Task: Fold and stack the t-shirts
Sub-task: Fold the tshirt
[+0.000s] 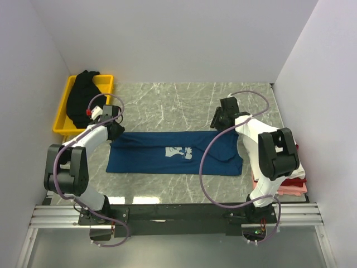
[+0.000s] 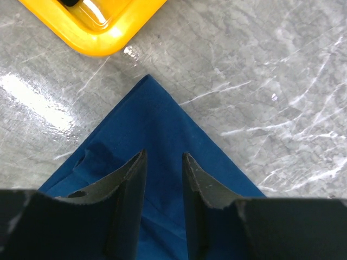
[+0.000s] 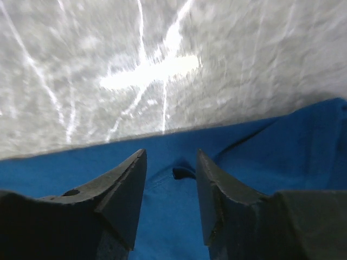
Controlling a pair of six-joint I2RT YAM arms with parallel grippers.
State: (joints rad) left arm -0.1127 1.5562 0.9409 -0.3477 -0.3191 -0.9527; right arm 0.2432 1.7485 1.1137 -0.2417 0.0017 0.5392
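The dark blue t-shirt [image 1: 173, 152] lies as a long flat band across the middle of the table, its pale mouse print [image 1: 179, 152] facing up. My left gripper [image 1: 115, 129] is open over the shirt's far left corner [image 2: 149, 108], jaws apart with blue cloth between them. My right gripper [image 1: 219, 120] is open over the shirt's far right edge [image 3: 179, 179], above a small fold. A black t-shirt [image 1: 82, 96] lies heaped in the yellow tray [image 1: 62, 120]. Folded white, pink and red shirts [image 1: 293, 181] are stacked at the right.
The yellow tray's corner [image 2: 103, 38] is close beyond the left gripper. White walls enclose the table on three sides. Bare marble [image 1: 167, 103] lies behind the blue shirt. A cable [image 1: 203, 167] hangs over the shirt.
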